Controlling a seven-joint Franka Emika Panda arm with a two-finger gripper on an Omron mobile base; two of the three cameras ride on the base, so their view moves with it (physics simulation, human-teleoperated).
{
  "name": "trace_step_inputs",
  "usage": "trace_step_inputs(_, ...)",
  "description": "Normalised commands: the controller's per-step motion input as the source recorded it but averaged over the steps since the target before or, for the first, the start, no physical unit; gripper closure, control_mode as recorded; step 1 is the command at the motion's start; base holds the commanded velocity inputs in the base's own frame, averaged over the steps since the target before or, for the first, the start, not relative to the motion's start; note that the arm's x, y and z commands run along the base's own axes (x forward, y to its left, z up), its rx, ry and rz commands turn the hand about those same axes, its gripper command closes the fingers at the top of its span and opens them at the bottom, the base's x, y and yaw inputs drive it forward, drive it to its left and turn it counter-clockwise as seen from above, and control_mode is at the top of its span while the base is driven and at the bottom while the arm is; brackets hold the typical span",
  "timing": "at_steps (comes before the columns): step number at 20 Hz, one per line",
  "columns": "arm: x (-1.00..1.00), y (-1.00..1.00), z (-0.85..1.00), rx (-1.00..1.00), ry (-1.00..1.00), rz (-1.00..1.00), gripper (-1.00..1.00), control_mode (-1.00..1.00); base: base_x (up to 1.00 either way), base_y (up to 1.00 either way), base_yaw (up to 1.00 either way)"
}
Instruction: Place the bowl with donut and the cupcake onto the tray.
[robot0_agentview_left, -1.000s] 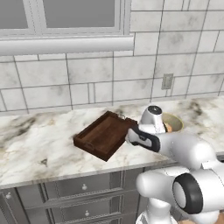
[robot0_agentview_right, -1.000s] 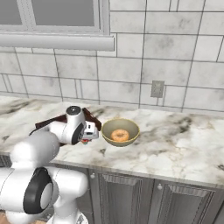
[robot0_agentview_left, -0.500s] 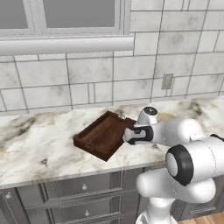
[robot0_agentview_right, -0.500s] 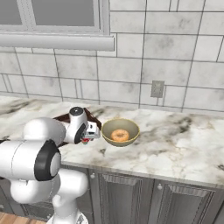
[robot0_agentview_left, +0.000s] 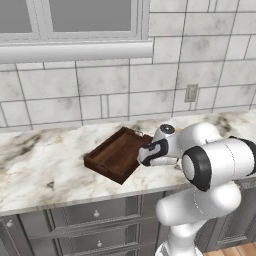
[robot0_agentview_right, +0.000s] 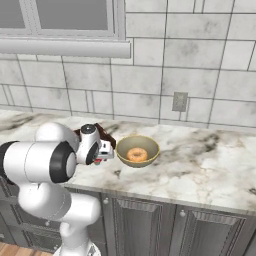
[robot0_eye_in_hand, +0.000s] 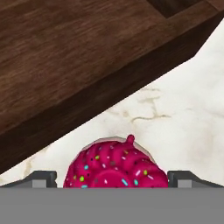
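Observation:
The magenta-frosted cupcake (robot0_eye_in_hand: 116, 164) stands on the marble counter just off the tray's near wall, between my two fingertips (robot0_eye_in_hand: 41, 178). My gripper (robot0_eye_in_hand: 114, 179) is open around it, with a thin gap on the left side. The dark brown tray (robot0_agentview_left: 116, 156) lies left of my gripper (robot0_agentview_left: 145, 156) and holds nothing I can see. In the right base view the olive-tan bowl (robot0_agentview_right: 150, 145) with the orange-glazed donut (robot0_agentview_right: 136, 155) sits on the counter right of my gripper (robot0_agentview_right: 105, 153). A corner of the tray (robot0_agentview_right: 103, 131) shows behind the hand.
A tiled wall with an outlet (robot0_agentview_right: 179, 101) runs behind the counter, under a window sill (robot0_agentview_left: 75, 50). Bare marble counter (robot0_agentview_right: 210, 165) stretches right of the bowl and left of the tray (robot0_agentview_left: 40, 165). Cabinet drawers sit below the front edge.
The hand has shifted a little left toward the tray's edge and sunk lower. The arm's elbow has swung up and forward. Tray and bowl have not moved.

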Motion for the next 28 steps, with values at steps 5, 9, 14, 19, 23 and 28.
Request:
trace_step_inputs(5, 0.03, 0.11, -0.11, 0.0, 0.0, 0.0, 1.0, -1.0, 0.0, 0.0, 0.0)
trace_step_inputs(9, -0.15, 0.01, 0.01, 0.0, -0.06, 0.0, 1.0, -1.0, 0.0, 0.0, 0.0)
trace_step_inputs(14, -0.36, 0.0, 0.37, 0.0, -0.15, 0.0, 1.0, -1.0, 0.0, 0.0, 0.0)
trace_step_inputs(19, -0.04, 0.0, 0.6, 0.0, -0.06, 0.0, 1.0, -1.0, 0.0, 0.0, 0.0)
trace_step_inputs(23, 0.07, 0.0, 0.6, 0.02, 0.0, -0.01, 1.0, -1.0, 0.0, 0.0, 0.0)
trace_step_inputs(28, 0.38, 0.0, 0.4, 0.06, 0.0, -0.01, 1.0, -1.0, 0.0, 0.0, 0.0)
